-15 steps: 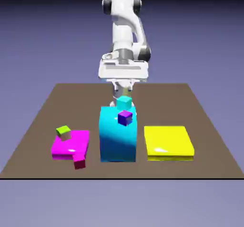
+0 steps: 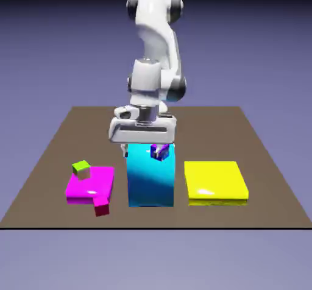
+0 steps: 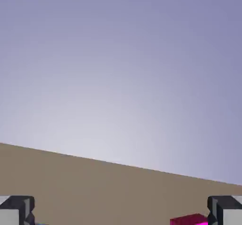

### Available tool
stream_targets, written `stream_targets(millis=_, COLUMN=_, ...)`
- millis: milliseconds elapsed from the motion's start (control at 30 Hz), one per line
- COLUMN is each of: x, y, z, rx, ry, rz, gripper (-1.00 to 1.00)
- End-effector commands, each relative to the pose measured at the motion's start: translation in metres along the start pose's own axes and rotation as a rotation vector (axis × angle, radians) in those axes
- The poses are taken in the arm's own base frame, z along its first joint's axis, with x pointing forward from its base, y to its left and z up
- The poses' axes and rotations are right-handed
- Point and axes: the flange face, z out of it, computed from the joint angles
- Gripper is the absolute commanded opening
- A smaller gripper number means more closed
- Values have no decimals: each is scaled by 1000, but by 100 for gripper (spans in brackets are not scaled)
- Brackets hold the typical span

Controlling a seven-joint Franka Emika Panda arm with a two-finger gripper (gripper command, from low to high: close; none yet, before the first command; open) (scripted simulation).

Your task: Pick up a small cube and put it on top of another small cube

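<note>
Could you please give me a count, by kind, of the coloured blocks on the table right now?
Small cubes: 4: the lime-green cube, the crimson cube, the purple cube, the cyan cube.
Flat slabs: 2: the magenta slab, the yellow slab.
Tall blocks: 1: the cyan block.
Total: 7

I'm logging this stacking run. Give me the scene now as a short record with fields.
gripper: open, nothing between the fingertips, low over the cyan block
crimson cube: on the table, touching the magenta slab's near edge
magenta slab: flat, lime-green cube on its far corner
cyan block: tall, purple cube and cyan cube on top
yellow slab: flat, nothing on it
</note>
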Motion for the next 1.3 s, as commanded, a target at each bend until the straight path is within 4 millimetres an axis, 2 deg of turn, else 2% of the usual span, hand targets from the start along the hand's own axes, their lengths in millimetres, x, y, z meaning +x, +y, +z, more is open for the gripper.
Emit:
stream_targets(millis=0, x=5, y=-1, z=10, rx=-30, ry=-32, rz=-14, gripper=0)
stream_targets(millis=267, x=45, y=15, z=96, rx=-264, ry=-295, rz=-92, gripper=0)
stream_targets(millis=533, x=65, y=48, z=186, rx=-486, ry=-575, rz=-153, gripper=0)
stream_targets(millis=633, x=67, y=62, z=218, rx=-561, ry=-677, rz=-169, gripper=0)
stream_targets(millis=667, x=67, y=62, z=218, rx=-561, ry=-677, rz=-169, gripper=0)
stream_targets(millis=767, x=40, y=85, z=264, rx=-560, ry=-677, rz=-169, gripper=0)
stream_targets(millis=800, x=36, y=88, z=269, rx=-560, ry=-677, rz=-169, gripper=0)
stream_targets(millis=833, x=36, y=88, z=269, rx=-560, ry=-677, rz=-169, gripper=-100)
stream_targets(millis=867, x=36, y=88, z=269, rx=-560, ry=-677, rz=-169, gripper=-100)
stream_targets(millis=967, x=64, y=65, z=224, rx=-561, ry=-677, rz=-169, gripper=-100)
stream_targets(millis=1033, x=93, y=62, z=172, rx=-521, ry=-626, rz=-139, gripper=-100)
stream_targets(millis=1067, x=101, y=61, z=148, rx=-500, ry=-607, rz=-123, gripper=-100)
stream_targets(millis=1167, x=88, y=47, z=99, rx=-465, ry=-611, rz=-77, gripper=-100)
stream_targets(millis=1267, x=62, y=32, z=59, rx=-447, ry=-636, rz=-40, gripper=-100)
